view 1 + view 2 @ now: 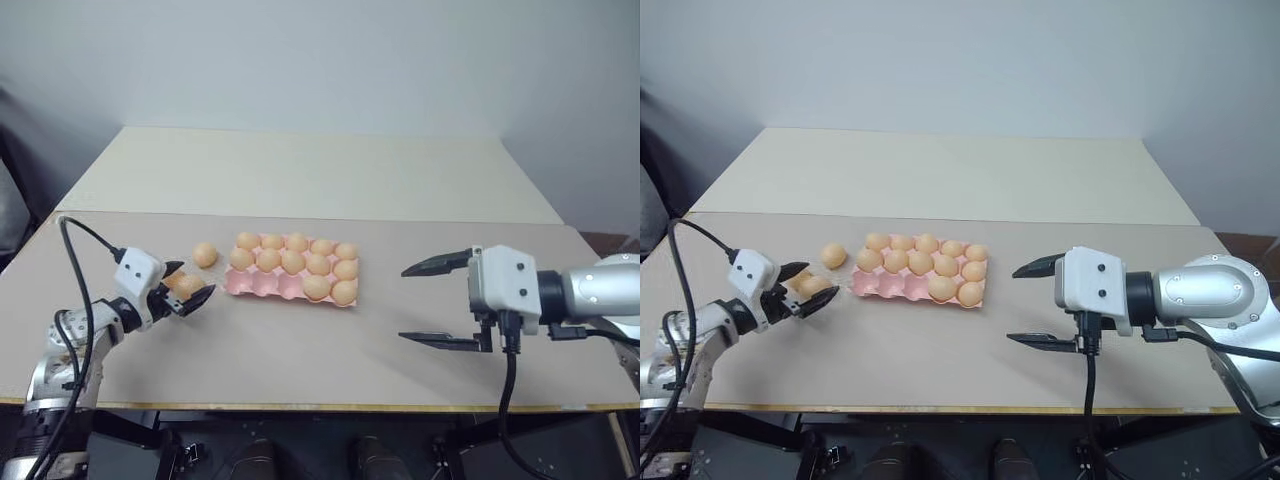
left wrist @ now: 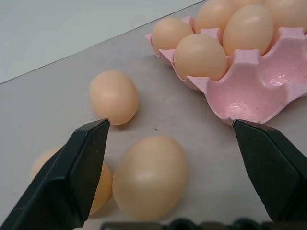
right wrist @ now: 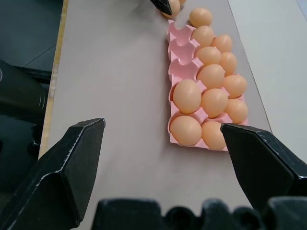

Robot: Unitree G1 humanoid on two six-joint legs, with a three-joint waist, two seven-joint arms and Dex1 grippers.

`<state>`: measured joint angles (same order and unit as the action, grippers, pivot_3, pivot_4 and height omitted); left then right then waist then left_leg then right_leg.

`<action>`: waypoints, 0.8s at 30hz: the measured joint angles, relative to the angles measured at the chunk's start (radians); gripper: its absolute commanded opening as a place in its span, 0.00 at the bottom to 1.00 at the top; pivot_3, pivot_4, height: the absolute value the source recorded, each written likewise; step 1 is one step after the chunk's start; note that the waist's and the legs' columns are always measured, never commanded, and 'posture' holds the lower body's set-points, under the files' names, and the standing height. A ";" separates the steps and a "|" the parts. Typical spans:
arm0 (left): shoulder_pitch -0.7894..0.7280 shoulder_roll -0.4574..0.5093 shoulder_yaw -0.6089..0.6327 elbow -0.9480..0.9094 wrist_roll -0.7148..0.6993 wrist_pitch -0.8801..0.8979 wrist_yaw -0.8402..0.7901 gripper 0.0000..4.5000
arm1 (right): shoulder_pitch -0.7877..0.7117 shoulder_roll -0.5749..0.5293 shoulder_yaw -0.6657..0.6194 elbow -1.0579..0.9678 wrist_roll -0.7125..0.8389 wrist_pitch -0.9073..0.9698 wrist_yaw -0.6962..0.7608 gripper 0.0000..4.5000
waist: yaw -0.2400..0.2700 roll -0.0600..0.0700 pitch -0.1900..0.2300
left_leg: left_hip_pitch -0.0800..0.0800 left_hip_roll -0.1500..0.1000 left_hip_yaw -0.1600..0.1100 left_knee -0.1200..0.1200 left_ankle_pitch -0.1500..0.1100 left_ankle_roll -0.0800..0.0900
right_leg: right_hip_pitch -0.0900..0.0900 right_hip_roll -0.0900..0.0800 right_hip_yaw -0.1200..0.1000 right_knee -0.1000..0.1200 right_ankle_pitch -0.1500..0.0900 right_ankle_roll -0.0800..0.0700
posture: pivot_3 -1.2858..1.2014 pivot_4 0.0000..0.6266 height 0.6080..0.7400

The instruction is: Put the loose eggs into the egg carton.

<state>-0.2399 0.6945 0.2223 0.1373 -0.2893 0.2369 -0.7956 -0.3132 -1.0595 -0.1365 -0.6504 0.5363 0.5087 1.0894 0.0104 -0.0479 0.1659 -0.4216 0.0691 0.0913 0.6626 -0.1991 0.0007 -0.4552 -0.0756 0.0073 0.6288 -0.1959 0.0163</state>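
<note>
Currently the left gripper (image 2: pixel 168 143) stands with its two black fingers spread wide, holding nothing. Its fingertips (image 2: pixel 93 132) straddle one loose egg (image 2: pixel 149 176) lying on the table (image 1: pixel 300 360); in the left wrist view there is a visible gap between egg and each finger, so no contact seen. A second loose egg (image 2: pixel 100 184) lies just beside the first, partly hidden behind one finger. A third loose egg (image 2: pixel 114 97) sits farther on, apart from those two and near the corner of the egg carton (image 2: pixel 249 98).

Egg carton: pink moulded tray, speckled matte surface, round cups with scalloped peaks between them. It lies flat near the table's middle, just to the right of the loose eggs as the head views show it. Most cups are filled; the front row has three empty cups at its left end (image 1: pixel 262 285) and two eggs at its right end (image 1: pixel 330 290). Eggs are smooth, oval, pale tan-orange, slight sheen.

Right gripper (image 1: pixel 425 302) hovers above the table to the right of the carton, well apart from it, fingers wide apart and empty. Fingers are black, wedge-shaped, tapering to points, with a fine grainy texture in the wrist views.

Table top: flat, matte beige-grey, with a yellowish front edge.
</note>
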 measured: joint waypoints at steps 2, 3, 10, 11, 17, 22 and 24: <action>-0.013 0.000 -0.010 0.016 0.002 -0.004 -0.004 1.00 | 0.012 -0.008 -0.003 -0.008 0.000 0.006 -0.002 1.00 | 0.000 0.000 0.000 | 0.000 0.000 0.000 0.000 0.000 0.000 | 0.000 0.000 0.000 0.000 0.000 0.000 | 0.52 0.24 1.00; -0.021 0.000 -0.015 0.026 0.006 -0.007 -0.007 1.00 | 0.016 -0.008 -0.005 -0.010 0.000 0.008 -0.003 1.00 | 0.000 0.000 0.000 | 0.000 0.000 0.000 0.000 0.000 0.000 | 0.000 0.000 0.000 0.000 0.000 0.000 | 0.52 0.24 1.00; -0.035 0.000 -0.057 0.083 0.025 -0.017 -0.040 1.00 | 0.030 -0.012 -0.019 -0.016 0.000 0.019 -0.010 1.00 | 0.000 0.000 0.000 | 0.000 0.000 0.000 0.000 0.000 0.000 | 0.000 0.000 0.000 0.000 0.000 0.000 | 0.52 0.24 1.00; -0.035 0.000 -0.061 0.085 0.028 -0.017 -0.043 1.00 | 0.032 -0.012 -0.020 -0.016 0.000 0.019 -0.011 1.00 | 0.000 0.000 0.000 | 0.000 0.000 0.000 0.000 0.000 0.000 | 0.000 0.000 0.000 0.000 0.000 0.000 | 0.52 0.24 1.00; -0.035 0.000 -0.070 0.088 0.035 -0.015 -0.045 1.00 | 0.037 -0.012 -0.021 -0.016 0.000 0.020 -0.015 1.00 | 0.000 0.000 0.000 | 0.000 0.000 0.000 0.000 0.000 0.000 | 0.000 0.000 0.000 0.000 0.000 0.000 | 0.52 0.24 1.00; -0.035 0.000 -0.070 0.088 0.035 0.005 -0.047 0.78 | 0.037 -0.012 -0.021 -0.016 0.000 0.019 -0.023 1.00 | 0.000 0.000 0.000 | 0.000 0.000 0.000 0.000 0.000 0.000 | 0.000 0.000 0.000 0.000 0.000 0.000 | 0.52 0.24 1.00; -0.035 0.000 -0.070 0.088 0.035 0.011 -0.046 0.63 | 0.037 -0.012 -0.021 -0.016 0.000 0.019 -0.024 1.00 | 0.000 0.000 0.000 | 0.000 0.000 0.000 0.000 0.000 0.000 | 0.000 0.000 0.000 0.000 0.000 0.000 | 0.52 0.24 1.00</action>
<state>-0.2745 0.6946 0.1520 0.2249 -0.2545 0.2479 -0.8421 -0.2764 -1.0712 -0.1574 -0.6668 0.5361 0.5282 1.0654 0.0104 -0.0479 0.1659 -0.4218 0.0690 0.0912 0.6626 -0.1991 0.0007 -0.4552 -0.0756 0.0073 0.6287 -0.1960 0.0165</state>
